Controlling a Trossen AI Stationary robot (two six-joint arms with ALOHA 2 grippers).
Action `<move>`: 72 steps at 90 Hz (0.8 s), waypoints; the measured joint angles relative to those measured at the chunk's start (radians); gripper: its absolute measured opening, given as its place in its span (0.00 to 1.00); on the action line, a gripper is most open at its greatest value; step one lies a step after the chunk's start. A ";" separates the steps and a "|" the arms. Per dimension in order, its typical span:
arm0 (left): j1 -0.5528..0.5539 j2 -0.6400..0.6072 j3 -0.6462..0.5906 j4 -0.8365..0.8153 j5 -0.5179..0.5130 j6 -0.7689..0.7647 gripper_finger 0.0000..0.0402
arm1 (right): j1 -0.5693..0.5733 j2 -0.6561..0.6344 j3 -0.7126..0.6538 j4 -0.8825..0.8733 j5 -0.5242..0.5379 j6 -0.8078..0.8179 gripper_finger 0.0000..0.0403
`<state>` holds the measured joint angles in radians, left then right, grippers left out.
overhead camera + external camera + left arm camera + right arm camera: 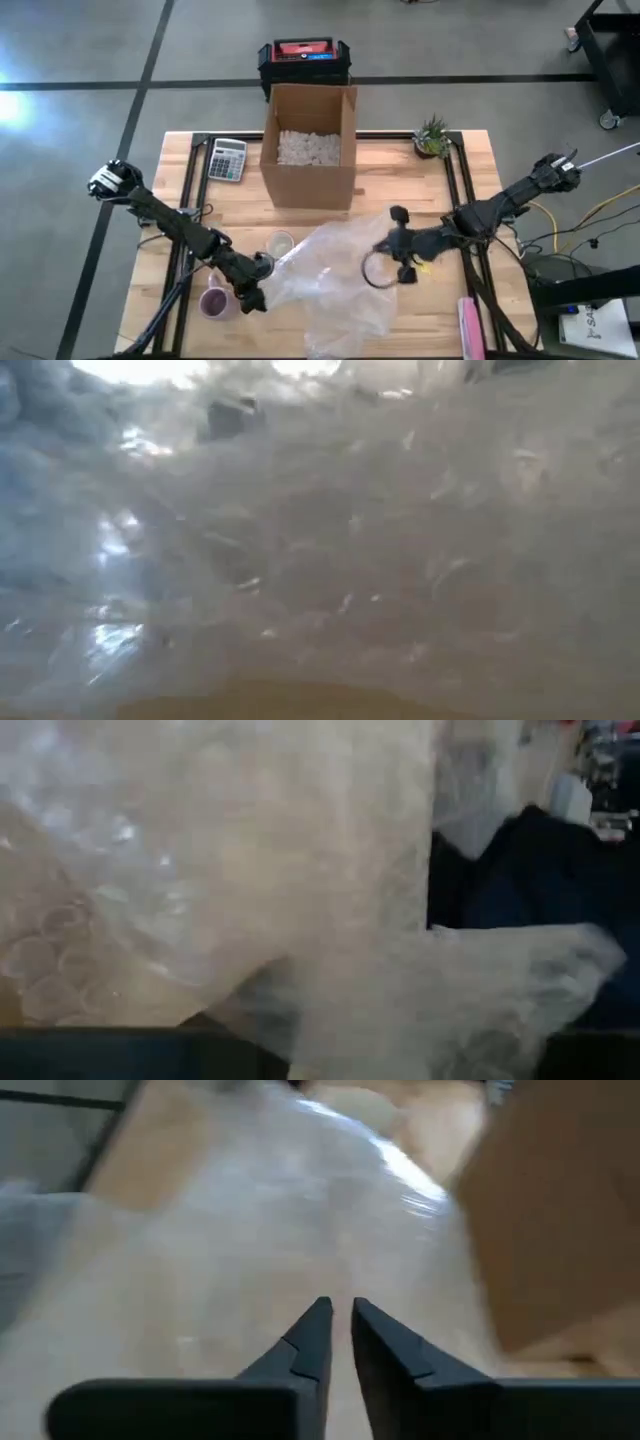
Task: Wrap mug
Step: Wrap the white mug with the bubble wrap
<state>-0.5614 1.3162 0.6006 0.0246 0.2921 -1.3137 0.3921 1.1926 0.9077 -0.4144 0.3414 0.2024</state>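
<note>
The left end effector (252, 296) is reaching down at the near-left edge of the bubble wrap sheet (335, 280), just beside the purple mug (214, 301), and its wrist view is filling with wrap, so I cannot tell whether its fingers are parted or pinched on the film. The mug is sitting upright on the wooden table (180, 185) near the front-left corner, outside the sheet and touching or nearly touching its rumpled edge. The right end effector (341, 1312) is hovering over the middle of the sheet with its fingers (315, 1342) drawn to a narrow gap and nothing visibly between them. By my judgement the step in hand is getting the wrap over or under the mug; doing it well is going to mean lifting the edge high enough to clear the rim, while the right arm is pinning or tensioning the far side so the sheet is not bunching or dragging the mug over. Behind the sheet a small glass cup (280, 243) is standing, then an open cardboard box (310, 145) of packing peanuts, a calculator (227, 159) and a small potted plant (432, 135).
</note>
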 joint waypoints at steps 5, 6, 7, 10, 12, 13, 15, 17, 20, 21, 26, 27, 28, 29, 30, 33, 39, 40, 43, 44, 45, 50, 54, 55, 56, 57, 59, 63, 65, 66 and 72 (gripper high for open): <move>-0.007 -0.017 0.003 0.000 0.003 -0.010 0.45 | -0.046 0.025 0.000 -0.018 -0.005 -0.005 0.19; -0.008 -0.021 0.004 0.000 0.002 -0.011 0.45 | -0.054 0.031 0.000 -0.024 -0.007 -0.007 0.21; -0.009 -0.024 0.006 0.000 0.000 -0.012 0.45 | -0.062 0.037 0.000 -0.031 -0.009 -0.009 0.22; -0.013 -0.034 0.009 0.000 -0.016 -0.011 0.46 | -0.084 0.054 0.000 -0.058 -0.016 -0.026 0.26; -0.014 -0.044 0.010 0.000 -0.030 -0.008 0.46 | -0.098 0.063 0.001 -0.091 -0.026 -0.052 0.28; -0.015 -0.048 0.011 0.000 -0.037 -0.006 0.46 | -0.104 0.067 0.003 -0.116 -0.029 -0.064 0.29; -0.016 -0.058 0.012 0.000 -0.051 -0.002 0.46 | -0.115 0.075 0.009 -0.171 -0.032 -0.092 0.31; -0.016 -0.066 0.013 0.000 -0.064 0.005 0.46 | -0.123 0.079 0.019 -0.229 -0.032 -0.113 0.34; -0.016 -0.080 0.014 0.001 -0.080 0.013 0.45 | -0.131 0.083 0.041 -0.312 -0.029 -0.136 0.36; -0.016 -0.085 0.014 0.001 -0.087 0.015 0.45 | -0.132 0.083 0.051 -0.345 -0.029 -0.140 0.37; -0.016 -0.104 0.014 -0.004 -0.120 0.028 0.44 | -0.135 0.077 0.095 -0.466 -0.026 -0.136 0.42; -0.016 -0.108 0.014 -0.005 -0.125 0.032 0.43 | -0.135 0.074 0.102 -0.486 -0.026 -0.130 0.43; -0.016 -0.111 0.014 -0.006 -0.130 0.036 0.43 | -0.134 0.072 0.108 -0.507 -0.026 -0.122 0.43; -0.016 -0.114 0.014 -0.006 -0.134 0.040 0.43 | -0.134 0.069 0.111 -0.523 -0.026 -0.114 0.44; -0.016 -0.116 0.014 -0.007 -0.139 0.044 0.42 | -0.134 0.066 0.114 -0.539 -0.026 -0.105 0.45; -0.016 -0.124 0.014 -0.007 -0.155 0.059 0.41 | -0.133 0.054 0.116 -0.574 -0.027 -0.074 0.46; -0.016 -0.136 0.014 -0.007 -0.186 0.082 0.39 | -0.127 0.025 0.096 -0.582 -0.027 -0.016 0.49; -0.016 -0.137 0.014 -0.007 -0.191 0.085 0.39 | -0.125 0.020 0.088 -0.580 -0.026 -0.005 0.50; -0.016 -0.141 0.014 -0.007 -0.208 0.099 0.38 | -0.121 0.000 0.059 -0.569 -0.025 0.021 0.51; -0.016 -0.141 0.014 -0.007 -0.212 0.101 0.37 | -0.120 -0.007 0.048 -0.564 -0.025 0.026 0.51; -0.016 -0.142 0.014 -0.007 -0.217 0.104 0.37 | -0.118 -0.014 0.036 -0.558 -0.025 0.030 0.51; -0.015 -0.144 0.014 -0.007 -0.237 0.114 0.35 | -0.111 -0.046 -0.038 -0.497 -0.025 0.072 0.52; -0.015 -0.145 0.014 -0.007 -0.244 0.119 0.34 | -0.108 -0.068 -0.104 -0.427 -0.027 0.118 0.53; -0.015 -0.145 0.014 -0.007 -0.245 0.119 0.34 | -0.107 -0.074 -0.121 -0.412 -0.029 0.132 0.54; -0.015 -0.146 0.014 -0.007 -0.245 0.119 0.33 | -0.106 -0.080 -0.138 -0.398 -0.031 0.148 0.54; -0.015 -0.146 0.014 -0.007 -0.246 0.119 0.33 | -0.105 -0.085 -0.154 -0.387 -0.032 0.165 0.54; -0.014 -0.146 0.014 -0.007 -0.247 0.119 0.33 | -0.102 -0.094 -0.185 -0.366 -0.034 0.203 0.54; -0.015 -0.147 0.014 -0.007 -0.248 0.119 0.32 | -0.102 -0.114 -0.241 -0.336 -0.035 0.292 0.55; -0.015 -0.148 0.014 -0.007 -0.248 0.119 0.31 | -0.102 -0.121 -0.268 -0.314 -0.035 0.334 0.56; -0.014 -0.150 0.014 -0.007 -0.248 0.119 0.31 | -0.102 -0.125 -0.281 -0.301 -0.035 0.353 0.56; -0.014 -0.157 0.014 -0.003 -0.250 0.122 0.30 | -0.102 -0.138 -0.352 -0.232 -0.030 0.436 0.58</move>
<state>-0.5753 1.1592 0.6147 0.0219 0.0417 -1.1921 0.2901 1.0545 0.5560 -0.6461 0.3110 0.6388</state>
